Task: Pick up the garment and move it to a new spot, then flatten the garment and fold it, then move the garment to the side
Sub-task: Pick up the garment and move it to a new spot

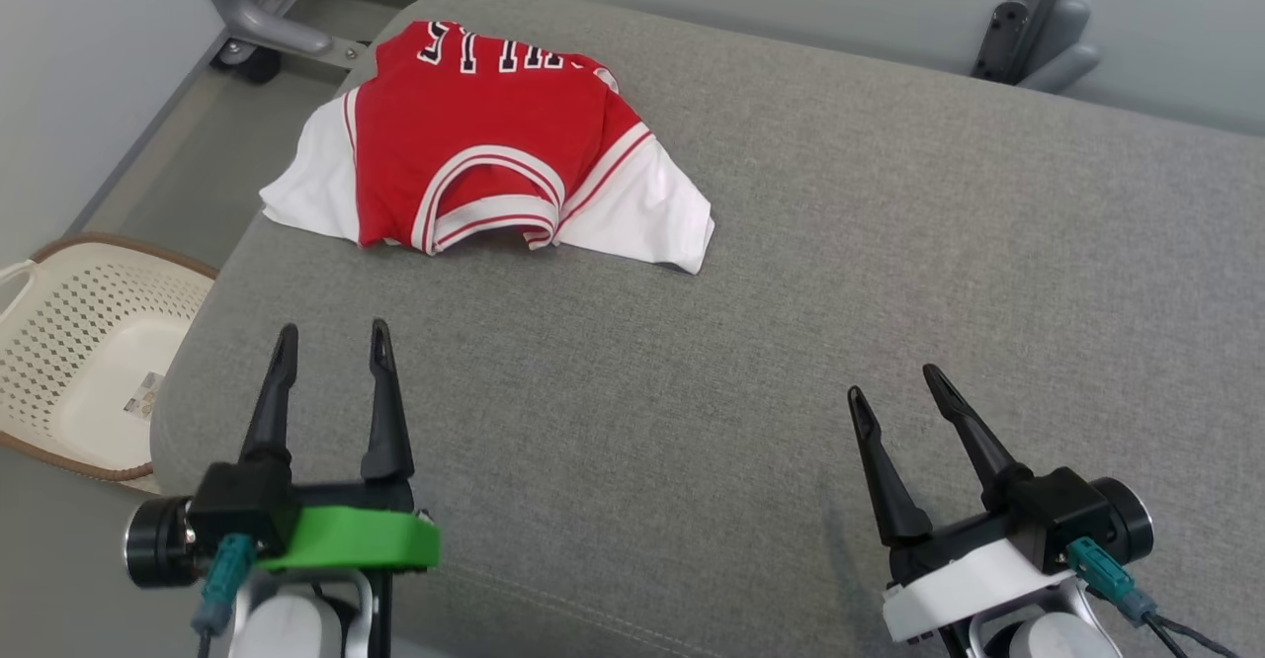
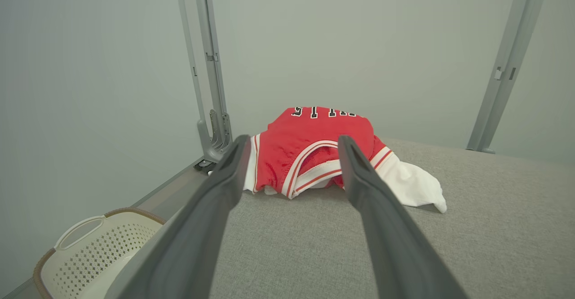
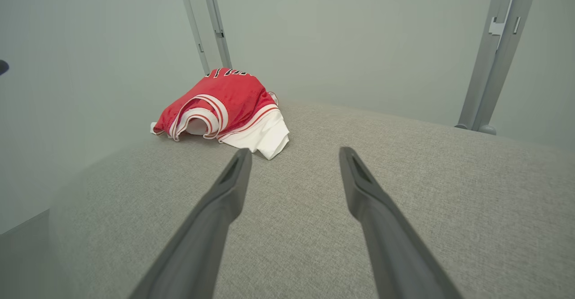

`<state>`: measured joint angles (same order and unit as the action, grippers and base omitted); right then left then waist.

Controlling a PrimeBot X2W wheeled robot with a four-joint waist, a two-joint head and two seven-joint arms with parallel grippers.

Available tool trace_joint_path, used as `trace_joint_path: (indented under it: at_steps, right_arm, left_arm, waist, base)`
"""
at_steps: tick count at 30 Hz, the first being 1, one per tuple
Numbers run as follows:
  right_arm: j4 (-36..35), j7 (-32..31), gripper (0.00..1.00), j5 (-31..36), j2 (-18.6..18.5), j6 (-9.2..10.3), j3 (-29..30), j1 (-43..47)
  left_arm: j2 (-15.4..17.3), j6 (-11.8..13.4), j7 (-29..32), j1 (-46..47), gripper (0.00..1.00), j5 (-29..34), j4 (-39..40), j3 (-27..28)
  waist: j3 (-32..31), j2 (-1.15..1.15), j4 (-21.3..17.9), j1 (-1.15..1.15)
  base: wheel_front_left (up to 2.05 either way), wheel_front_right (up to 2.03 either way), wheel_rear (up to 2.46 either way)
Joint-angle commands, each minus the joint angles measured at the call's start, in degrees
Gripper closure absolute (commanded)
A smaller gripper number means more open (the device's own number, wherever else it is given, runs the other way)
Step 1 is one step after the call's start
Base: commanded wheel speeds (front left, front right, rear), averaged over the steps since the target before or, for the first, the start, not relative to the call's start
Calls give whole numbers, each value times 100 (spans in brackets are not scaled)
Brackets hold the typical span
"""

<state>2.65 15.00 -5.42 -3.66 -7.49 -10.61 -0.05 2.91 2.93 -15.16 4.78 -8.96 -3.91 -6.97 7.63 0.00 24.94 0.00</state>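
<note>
The garment point(image 1: 474, 144) is a red jersey with white sleeves and white-red trim, lying loosely bunched up at the far left of the grey cushioned surface point(image 1: 791, 292). It also appears ahead in the left wrist view as the garment point(image 2: 310, 151) and to the upper left in the right wrist view as the garment point(image 3: 224, 106). My left gripper point(image 1: 332, 337) hovers open near the front left, well short of the garment. Open and empty, my right gripper point(image 1: 894, 381) sits at the front right, far from it.
A cream perforated laundry basket point(image 1: 89, 352) with a brown rim stands on the floor left of the surface. Grey metal frame posts point(image 1: 267, 16) rise behind, with another post point(image 1: 1038, 26) at the far right. The surface's middle and right are bare grey fabric.
</note>
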Motion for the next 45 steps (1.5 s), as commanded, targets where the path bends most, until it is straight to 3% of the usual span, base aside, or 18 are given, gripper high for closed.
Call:
trace_joint_path:
  at_steps: [1,10,28,35,37,40,45]
  right_arm:
    - [-10,23,0,45,-69,0,1,-103]
    - [-20,23,0,97,-346,0,-185,-590]
    - [-68,23,0,-49,-658,0,-491,-980]
    - [-48,19,0,-109,-789,1,-567,-1021]
    - [-34,18,0,-125,-782,2,-600,-1070]
    - [-37,18,0,-149,-749,3,-668,-1122]
    - [-55,17,0,-181,-727,4,-691,-1110]
  left_arm:
    - [-2,-37,-3,262,0,-90,-51,54]
    - [0,-137,-1,1786,0,-602,-913,358]
    - [7,-553,-1,4791,0,-956,-4232,1108]
    - [19,-757,43,5709,0,-1109,-5638,1118]
    - [59,-703,221,5935,0,-1106,-6070,1088]
    - [130,-432,551,6170,0,-1093,-6583,1089]
    - [244,-20,979,6261,0,-1014,-6877,1022]
  waist:
    - [368,0,-169,0]
    - [1198,0,-479,0]
    - [2199,0,-999,0]
    - [2361,0,-1103,0]
    - [2391,0,-1149,0]
    - [2406,0,-1237,0]
    - [2429,0,-1330,0]
  base:
    - [0,0,0]
    - [0,0,0]
    - [0,0,0]
    - [0,0,0]
    - [0,0,0]
    - [0,0,0]
    - [0,0,0]
